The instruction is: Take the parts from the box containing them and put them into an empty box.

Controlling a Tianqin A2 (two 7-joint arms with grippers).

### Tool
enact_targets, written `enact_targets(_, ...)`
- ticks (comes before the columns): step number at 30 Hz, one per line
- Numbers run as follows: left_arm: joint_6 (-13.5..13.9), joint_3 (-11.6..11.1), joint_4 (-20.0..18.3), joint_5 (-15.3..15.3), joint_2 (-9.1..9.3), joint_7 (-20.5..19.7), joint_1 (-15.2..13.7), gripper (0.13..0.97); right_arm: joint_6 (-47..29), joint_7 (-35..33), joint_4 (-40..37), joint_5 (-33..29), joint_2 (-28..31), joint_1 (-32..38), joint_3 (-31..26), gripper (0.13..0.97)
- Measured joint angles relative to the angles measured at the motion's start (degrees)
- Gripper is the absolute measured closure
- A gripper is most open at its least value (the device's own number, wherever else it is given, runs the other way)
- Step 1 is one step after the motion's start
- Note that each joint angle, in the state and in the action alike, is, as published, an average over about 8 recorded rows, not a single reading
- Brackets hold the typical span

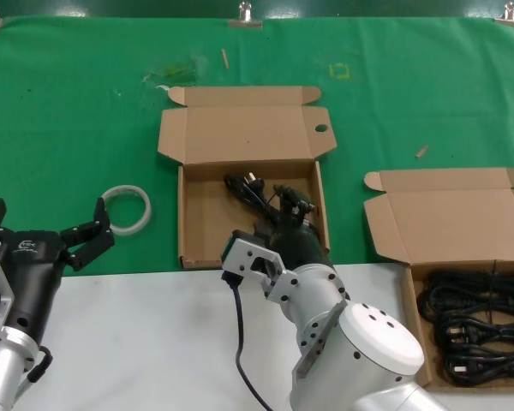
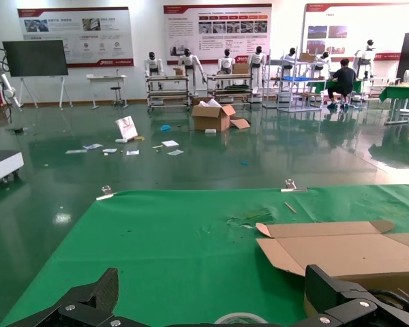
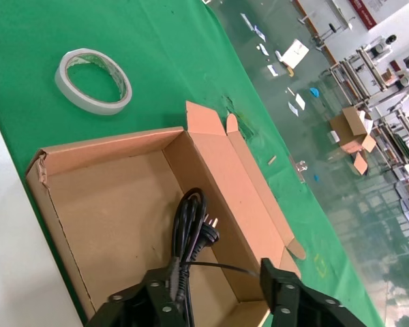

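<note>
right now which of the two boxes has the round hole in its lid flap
The middle box, the one the right end effector is over, with one black power cord inside. Its flap has the hole; the box at the right edge, full of cords, has none.

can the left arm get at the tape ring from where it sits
Probably yes. The left pincer hangs open just beside the tape ring, which lies flat on the green cloth with nothing between them; the middle box sits farther to the ring's other side.
</note>
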Motion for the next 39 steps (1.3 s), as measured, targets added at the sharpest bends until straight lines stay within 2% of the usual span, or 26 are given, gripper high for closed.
enact_targets(4, 0.00, 0.00, 0.00, 0.00, 0.00, 0.00, 0.00, 0.132, -0.05, 0.11, 0.01, -0.05, 0.00, -0.03, 0.05, 0.681)
enact_targets(9, 0.00, 0.00, 0.00, 0.00, 0.00, 0.00, 0.00, 0.132, -0.91, 2.07, 0.32, -0.97, 0.01, -0.58, 0.95, 0.556)
enact_targets(21, 0.00, 0.00, 0.00, 0.00, 0.00, 0.00, 0.00, 0.132, -6.41, 14.73, 2.30, -6.88, 0.03, -4.06, 6.73, 0.297)
enact_targets(25, 0.00, 0.00, 0.00, 0.00, 0.00, 0.00, 0.00, 0.132, -8.51, 19.55, 3.06, -9.13, 0.03, -5.39, 8.93, 0.297)
enact_targets(33, 0.00, 0.00, 0.00, 0.00, 0.00, 0.00, 0.00, 0.132, -12.75, 29.29, 4.58, -13.68, 0.03, -8.09, 13.38, 0.181)
enact_targets(39, 0.00, 0.00, 0.00, -0.01, 0.00, 0.00, 0.00, 0.132, -15.92, 36.58, 5.72, -17.09, 0.03, -10.09, 16.71, 0.150)
